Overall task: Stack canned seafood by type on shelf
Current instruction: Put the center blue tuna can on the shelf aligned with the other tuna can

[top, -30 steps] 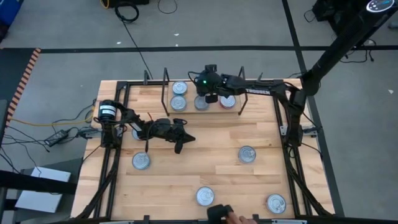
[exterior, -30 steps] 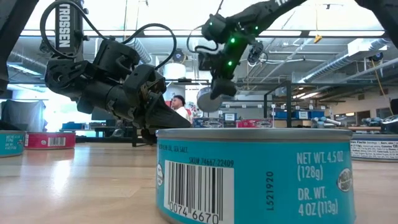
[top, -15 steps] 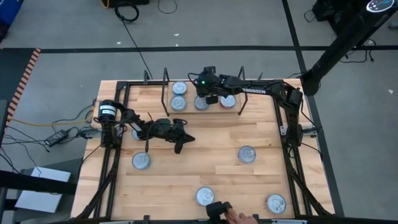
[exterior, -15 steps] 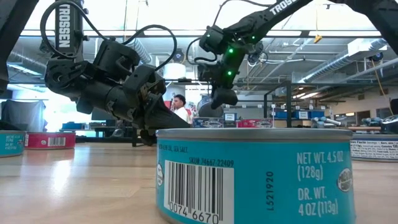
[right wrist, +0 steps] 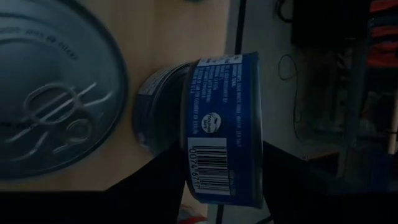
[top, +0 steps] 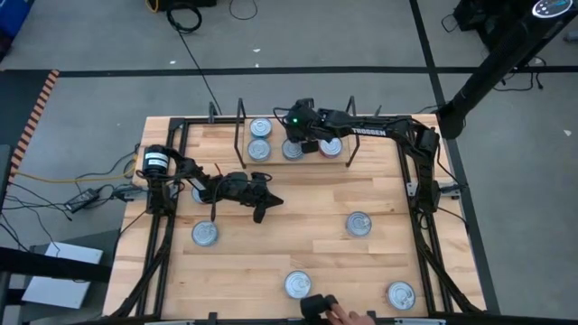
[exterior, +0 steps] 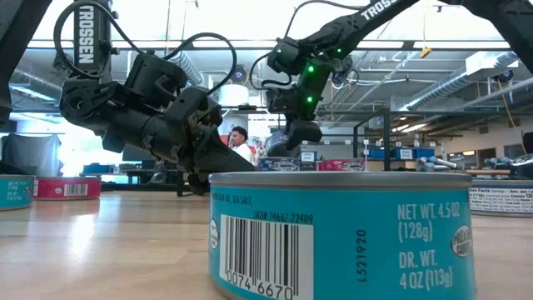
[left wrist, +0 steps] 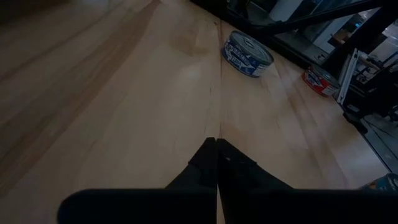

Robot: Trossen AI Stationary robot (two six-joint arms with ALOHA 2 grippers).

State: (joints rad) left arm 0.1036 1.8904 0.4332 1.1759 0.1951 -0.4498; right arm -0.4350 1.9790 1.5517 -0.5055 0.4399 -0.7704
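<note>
The right gripper (top: 302,144) has lowered its blue tin (right wrist: 224,127) onto the shelf (top: 293,155) at the far edge of the surface, fingers straddling it, widening. The left gripper (top: 262,209), pinched shut, hangs mid-surface, arm stretched rightward.

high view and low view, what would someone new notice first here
First the right tool at the shelf on the table's far side, with a blue tin between its fingers above the tins already there. In the low view a big teal tin fills the foreground. The left tool hangs shut over bare wood near the middle.
</note>
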